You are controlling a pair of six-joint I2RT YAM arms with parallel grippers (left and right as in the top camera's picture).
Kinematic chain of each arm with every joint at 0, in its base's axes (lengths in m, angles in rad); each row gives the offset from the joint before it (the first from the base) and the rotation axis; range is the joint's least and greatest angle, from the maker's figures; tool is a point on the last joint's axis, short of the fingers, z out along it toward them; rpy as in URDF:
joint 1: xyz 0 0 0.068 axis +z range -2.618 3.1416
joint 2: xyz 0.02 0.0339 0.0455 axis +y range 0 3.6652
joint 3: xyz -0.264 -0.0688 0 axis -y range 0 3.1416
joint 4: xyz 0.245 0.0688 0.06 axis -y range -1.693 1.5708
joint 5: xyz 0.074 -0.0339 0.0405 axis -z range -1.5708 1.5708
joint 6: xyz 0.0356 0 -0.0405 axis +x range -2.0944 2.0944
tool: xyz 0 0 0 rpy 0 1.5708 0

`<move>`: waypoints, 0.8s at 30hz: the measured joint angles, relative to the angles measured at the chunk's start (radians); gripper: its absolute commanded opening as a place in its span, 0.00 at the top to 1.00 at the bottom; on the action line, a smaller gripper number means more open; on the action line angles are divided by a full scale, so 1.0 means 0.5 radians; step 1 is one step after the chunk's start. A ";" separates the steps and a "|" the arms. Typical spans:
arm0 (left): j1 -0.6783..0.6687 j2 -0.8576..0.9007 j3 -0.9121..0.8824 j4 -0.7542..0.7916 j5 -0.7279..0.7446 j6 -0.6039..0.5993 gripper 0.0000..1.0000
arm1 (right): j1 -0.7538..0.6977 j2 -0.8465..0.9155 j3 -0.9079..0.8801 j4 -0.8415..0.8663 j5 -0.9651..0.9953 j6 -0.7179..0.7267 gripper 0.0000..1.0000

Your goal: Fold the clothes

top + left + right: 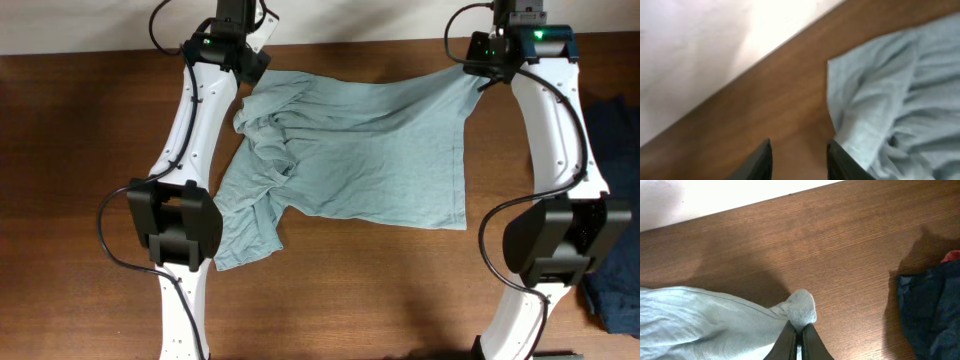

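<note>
The pale grey-blue T-shirt [370,150] lies spread and wrinkled on the brown table, bunched at its left side. My right gripper [799,328] is shut on the shirt's far right corner [802,309], near the table's back edge [478,62]. My left gripper [799,150] is open over bare wood beside the shirt's far left corner [875,95]; its right finger hangs above the cloth edge. In the overhead view the left gripper [252,62] sits at that corner.
A dark navy garment [612,130] with a red patch [951,256] lies at the table's right edge, also in the right wrist view [930,310]. The white wall [700,45] runs behind the table's back edge.
</note>
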 measured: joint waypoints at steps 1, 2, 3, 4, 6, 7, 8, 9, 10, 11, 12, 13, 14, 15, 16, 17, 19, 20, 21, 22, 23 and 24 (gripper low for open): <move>0.002 0.000 0.000 -0.031 0.024 -0.001 0.60 | -0.004 0.002 0.000 -0.001 0.000 -0.001 0.96; 0.004 0.000 0.000 -0.056 0.053 0.000 0.58 | -0.008 0.002 0.000 -0.001 0.000 0.000 0.96; 0.006 0.002 0.000 -0.082 0.087 -0.001 0.56 | -0.013 0.002 0.000 -0.003 0.000 -0.001 0.96; 0.008 0.004 0.000 -0.104 0.117 -0.001 0.55 | -0.021 0.002 0.000 -0.008 0.000 0.000 0.96; 0.010 0.028 0.001 -0.131 0.171 -0.001 0.50 | -0.041 0.002 0.000 -0.024 0.000 -0.002 0.96; 0.011 0.048 0.001 -0.138 0.192 0.000 0.49 | -0.052 0.002 0.000 -0.036 0.000 -0.002 0.96; 0.011 0.071 0.001 -0.141 0.209 -0.001 0.48 | -0.061 0.002 0.000 -0.045 0.001 -0.002 0.96; 0.011 0.099 0.001 -0.141 0.226 -0.001 0.45 | -0.069 0.002 0.000 -0.054 0.000 -0.001 0.96; 0.010 0.128 0.001 -0.142 0.237 -0.001 0.44 | -0.076 0.002 0.000 -0.060 0.001 -0.002 0.96; 0.011 0.164 0.001 -0.142 0.249 -0.001 0.43 | -0.079 0.002 0.000 -0.063 0.001 -0.002 0.96; 0.011 0.193 0.001 -0.143 0.257 -0.002 0.43 | -0.082 0.002 0.000 -0.069 0.001 -0.002 0.96; 0.011 0.214 0.000 -0.145 0.263 -0.001 0.43 | -0.082 0.002 0.000 -0.068 0.000 -0.002 0.96; 0.011 0.236 0.000 -0.151 0.267 -0.002 0.43 | -0.082 0.002 0.000 -0.067 0.000 -0.002 0.96; 0.011 0.258 0.000 -0.159 0.272 -0.001 0.44 | -0.082 0.002 0.000 -0.068 0.000 -0.005 0.96; 0.012 0.272 0.000 -0.172 0.275 -0.002 0.44 | -0.082 0.002 0.000 -0.069 0.000 -0.007 0.96; 0.012 0.283 0.000 -0.182 0.275 -0.002 0.44 | -0.082 0.002 0.000 -0.069 0.001 -0.006 0.96; 0.014 0.288 0.000 -0.188 0.280 -0.002 0.50 | -0.082 0.002 0.000 -0.071 0.000 -0.008 0.96; 0.016 0.288 0.000 -0.187 0.279 -0.011 0.54 | -0.082 0.002 0.000 -0.071 0.000 -0.008 0.96; 0.018 0.288 0.000 -0.188 0.279 -0.022 0.61 | -0.082 0.002 0.000 -0.072 0.001 -0.008 0.96; 0.019 0.288 0.000 -0.188 0.279 -0.032 0.73 | -0.082 0.002 0.000 -0.073 0.000 -0.008 0.96; 0.022 0.288 0.000 -0.190 0.279 -0.039 0.86 | -0.082 0.002 0.000 -0.072 0.000 -0.008 0.96; 0.025 0.288 0.000 -0.195 0.279 -0.044 0.94 | -0.082 0.002 0.000 -0.072 0.001 -0.009 0.96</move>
